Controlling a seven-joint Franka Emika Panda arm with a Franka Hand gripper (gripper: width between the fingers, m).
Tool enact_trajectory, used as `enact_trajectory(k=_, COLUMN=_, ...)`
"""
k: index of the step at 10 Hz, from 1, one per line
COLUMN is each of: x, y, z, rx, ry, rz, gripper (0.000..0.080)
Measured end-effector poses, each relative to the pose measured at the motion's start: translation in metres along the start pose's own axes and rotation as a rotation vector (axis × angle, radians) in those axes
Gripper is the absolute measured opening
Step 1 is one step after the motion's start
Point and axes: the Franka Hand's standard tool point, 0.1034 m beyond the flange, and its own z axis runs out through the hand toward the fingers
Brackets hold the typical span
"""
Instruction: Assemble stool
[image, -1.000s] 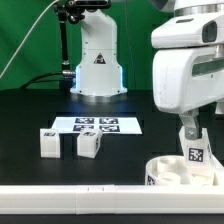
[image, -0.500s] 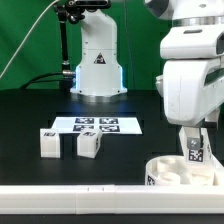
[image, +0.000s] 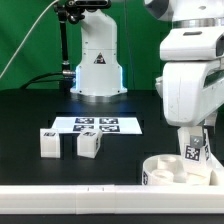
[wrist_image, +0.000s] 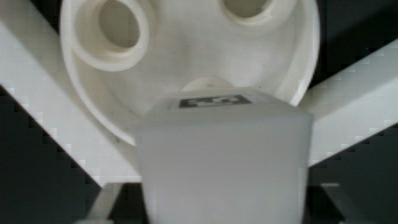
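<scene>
We see the pincer (image: 194, 142) pinching a tagged leg (image: 196, 153) at the socketed seat (image: 163, 171); two other legs (image: 50, 141) stand on the table (image: 30, 110)

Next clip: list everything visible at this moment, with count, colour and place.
loose legs: 2, white, tagged, before the marker board
held leg: 1, white, tagged, at the seat
seat: 1, white, round, exterior view's lower right
marker board: 1, white, mid-table
long bar: 1, white, along the front
table: 1, black
arm base: 1, white, at the back
claw: 1, white, shut on held leg
</scene>
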Motion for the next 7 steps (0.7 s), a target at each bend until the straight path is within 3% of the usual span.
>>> enact_trajectory(k=3, x=-0.0001, y=0.0001, z=0.0, rx=0.0, ry=0.0, rz=0.082, gripper=0.0338)
enact_trajectory(k=7, x=-0.0044, y=0.0005, z=0.0009, rx=0.016, ry=-0.01, rz=0.477, gripper=0.0338)
